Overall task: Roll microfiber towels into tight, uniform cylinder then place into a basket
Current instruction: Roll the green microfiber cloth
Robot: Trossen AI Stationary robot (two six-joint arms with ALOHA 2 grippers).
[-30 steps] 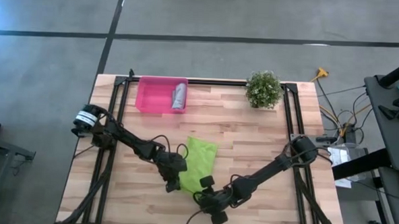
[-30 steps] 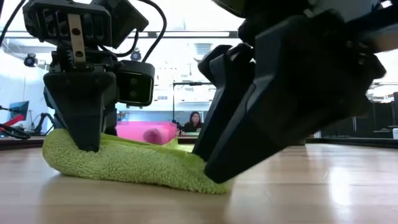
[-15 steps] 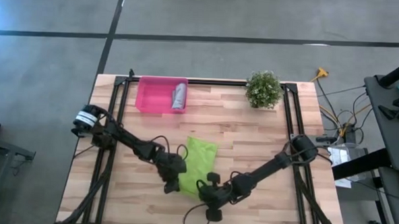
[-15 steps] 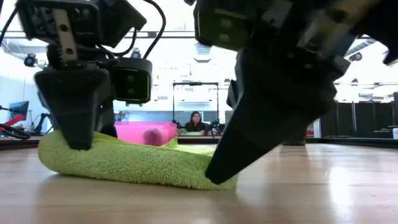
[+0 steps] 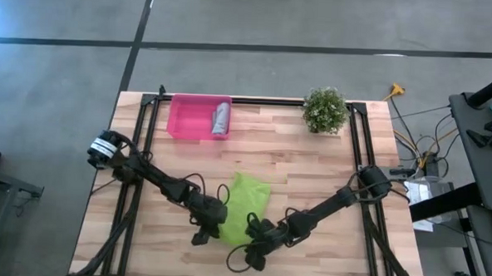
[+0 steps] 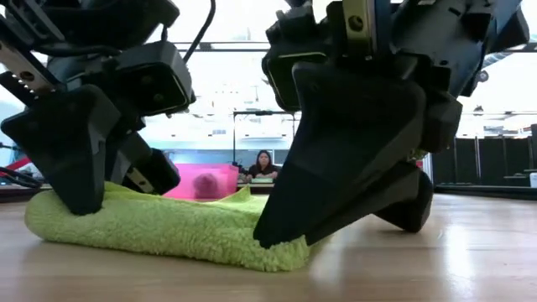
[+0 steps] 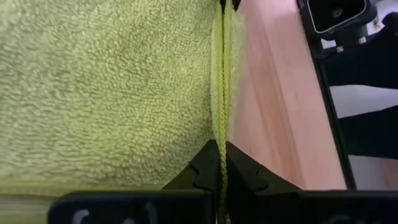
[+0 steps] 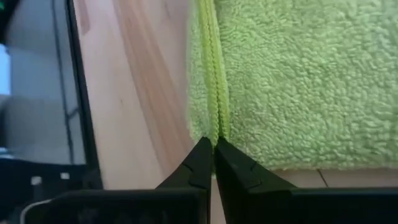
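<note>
The lime green microfiber towel [image 5: 245,206] lies folded on the wooden table, its underside resting on the boards [image 6: 168,231]. My left gripper [image 5: 211,230] is shut on the towel's near left end [image 6: 71,197]. My right gripper [image 5: 253,231] is shut on its near right end [image 6: 281,239]. The grey towel [image 5: 221,119] lies rolled up inside the pink basket [image 5: 189,119] at the far left of the table. My left gripper pinches the green towel's stitched hem [image 7: 219,124] between its two fingers, at the near left end. Two hems lie side by side there. The fingers slant down onto it from the left, and the towel rests on the table. My right gripper pinches the stitched hem [image 8: 213,118] between its two fingers at the towel's near right end. The fingers slant down from the right [image 6: 336,168]. This end of the towel also lies on the table, slack.
A small potted plant [image 5: 324,110] stands at the far right. Black frame rails [image 5: 151,125] run along the table's left and right sides. Bare wood shows between the towel and the basket. A person sits in the room far behind the table [image 6: 263,164].
My right gripper has rolled about its own line and shut on the towel's near right end, sinking slightly. My left gripper has also rolled while staying shut on the near left end. The towel has stayed on the table, its near edge dragged a little toward the left.
</note>
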